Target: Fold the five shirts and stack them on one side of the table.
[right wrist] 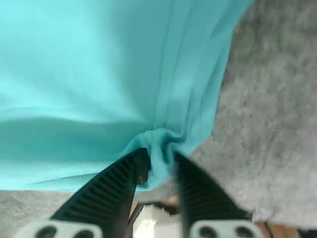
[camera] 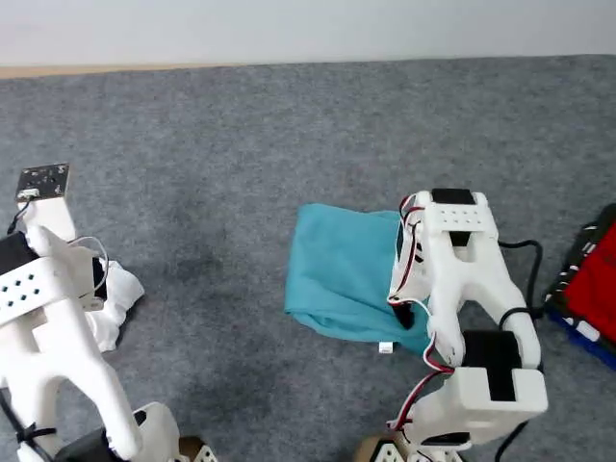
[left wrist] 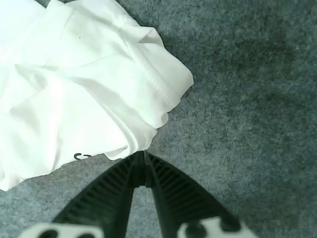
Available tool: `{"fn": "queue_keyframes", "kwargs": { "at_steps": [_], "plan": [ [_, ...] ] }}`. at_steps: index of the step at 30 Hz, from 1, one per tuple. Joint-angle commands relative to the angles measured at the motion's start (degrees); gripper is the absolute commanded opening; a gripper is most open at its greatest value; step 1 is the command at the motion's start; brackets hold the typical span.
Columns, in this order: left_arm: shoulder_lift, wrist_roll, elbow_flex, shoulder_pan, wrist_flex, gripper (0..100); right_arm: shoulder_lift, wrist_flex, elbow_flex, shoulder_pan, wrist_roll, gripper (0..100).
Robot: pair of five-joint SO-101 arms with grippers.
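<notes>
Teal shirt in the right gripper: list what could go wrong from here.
The right gripper is opening around only a small bunch at the edge of the teal shirt, so it may slip out or drag the fold crooked. The left gripper, shut beside the white shirt, cannot steady it.

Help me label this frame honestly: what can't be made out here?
High view: teal shirt, one side hidden under the right arm.
High view: white shirt, mostly behind the left arm; the left wrist view cuts it at the edge.
High view: red item, cut off by the frame edge; unidentifiable.
</notes>
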Motion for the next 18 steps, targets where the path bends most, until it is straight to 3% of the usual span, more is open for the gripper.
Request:
{"fn": "queue_keyframes", "kwargs": {
  "at_steps": [1,5,9,16,18],
  "plan": [
    [-1.6,-0.4,-0.1,0.0,-1.0,1,-2.9,7.3,-6.9,0.5,-2.4,32.3],
    [-1.6,-0.4,1.4,0.0,-1.2,1,-2.9,11.5,-13.8,0.5,-1.7,34.4],
    [-1.6,-0.4,2.5,0.0,-1.8,1,-2.2,10.8,-16.3,0.6,-1.8,25.3],
    [-1.6,-0.4,2.2,0.0,-1.8,1,-2.2,-1.2,-16.4,0.7,-1.6,0.3],
    [-1.6,-0.4,2.2,0.0,-1.8,1,-2.2,-3.3,-16.4,0.8,-1.6,3.5]
  ]
}}
